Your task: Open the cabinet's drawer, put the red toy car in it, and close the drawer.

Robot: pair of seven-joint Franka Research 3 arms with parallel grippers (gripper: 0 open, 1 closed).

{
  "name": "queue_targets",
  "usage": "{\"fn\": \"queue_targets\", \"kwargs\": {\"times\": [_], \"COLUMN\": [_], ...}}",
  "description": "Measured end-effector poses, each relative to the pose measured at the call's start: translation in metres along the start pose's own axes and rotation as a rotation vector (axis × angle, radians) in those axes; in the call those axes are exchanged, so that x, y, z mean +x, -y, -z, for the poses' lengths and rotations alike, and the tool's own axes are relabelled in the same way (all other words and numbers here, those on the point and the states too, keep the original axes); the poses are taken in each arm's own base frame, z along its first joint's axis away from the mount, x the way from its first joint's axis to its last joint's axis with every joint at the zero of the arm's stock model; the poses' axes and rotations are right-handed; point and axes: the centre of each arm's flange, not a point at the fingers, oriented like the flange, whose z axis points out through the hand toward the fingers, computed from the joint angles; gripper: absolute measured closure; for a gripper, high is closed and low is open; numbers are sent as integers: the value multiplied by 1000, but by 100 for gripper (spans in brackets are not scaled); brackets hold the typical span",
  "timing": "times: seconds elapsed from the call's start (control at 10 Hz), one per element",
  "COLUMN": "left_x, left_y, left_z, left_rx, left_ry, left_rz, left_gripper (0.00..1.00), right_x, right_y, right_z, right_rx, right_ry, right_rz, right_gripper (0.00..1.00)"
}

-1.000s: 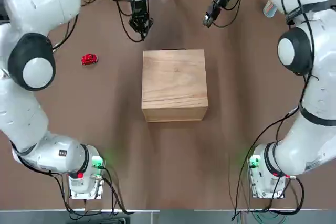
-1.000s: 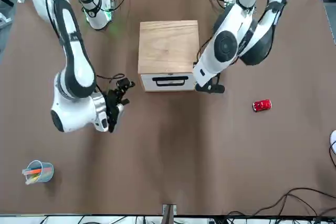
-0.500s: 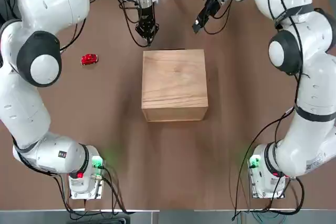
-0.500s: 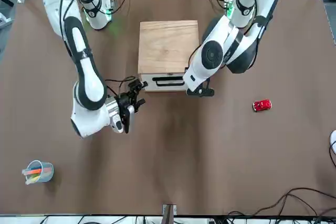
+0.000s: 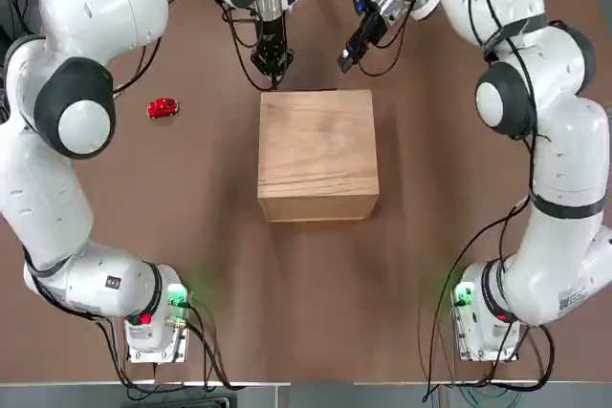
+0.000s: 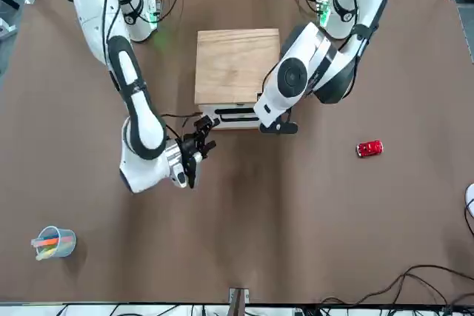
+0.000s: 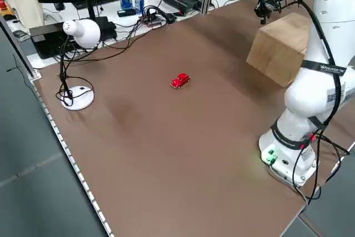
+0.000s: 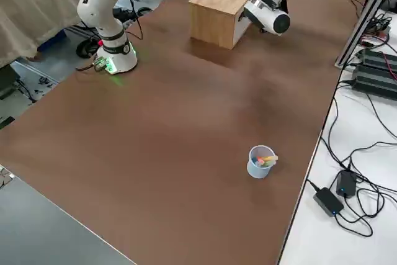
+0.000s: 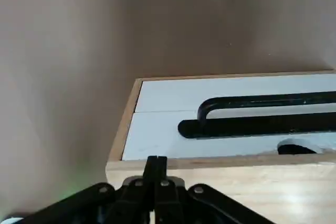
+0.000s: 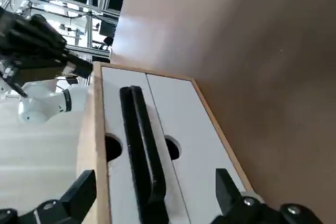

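The right fingers (image 10: 156,195), spread wide and empty, face the drawer's long handle (image 10: 143,148), just short of it; the left fingers (image 9: 156,163) are shut on nothing near the cabinet's (image 6: 237,68) other end. The car (image 6: 369,149) (tiny, really) sits apart on the table (image 6: 296,220), nearer the left arm.

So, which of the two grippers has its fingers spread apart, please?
The right gripper, in front of the drawer handle; the left gripper's fingers are closed together.
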Motion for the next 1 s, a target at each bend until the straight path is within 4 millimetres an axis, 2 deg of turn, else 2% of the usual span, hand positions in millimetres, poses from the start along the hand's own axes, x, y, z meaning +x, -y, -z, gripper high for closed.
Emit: {"fn": "queue_targets", "kwargs": {"times": [0.2,0.7,1.0], "left_x": [0,-1,-1], "left_y": [0,0,0], "left_z": [-6,-8,-8], "left_rx": [7,10,10], "left_ry": [10,16,16], "left_rz": [1,0,0], "left_gripper": [97,96,96], "right_x": [-2,-1,-15], "right_y": [-7,-3,-24], "right_z": [-15,-37,-60], "right_rx": [9,50,127], "right_ry": [18,19,31], "right_rz": [-9,-19,-77], "right_gripper": [0,0,0]}}
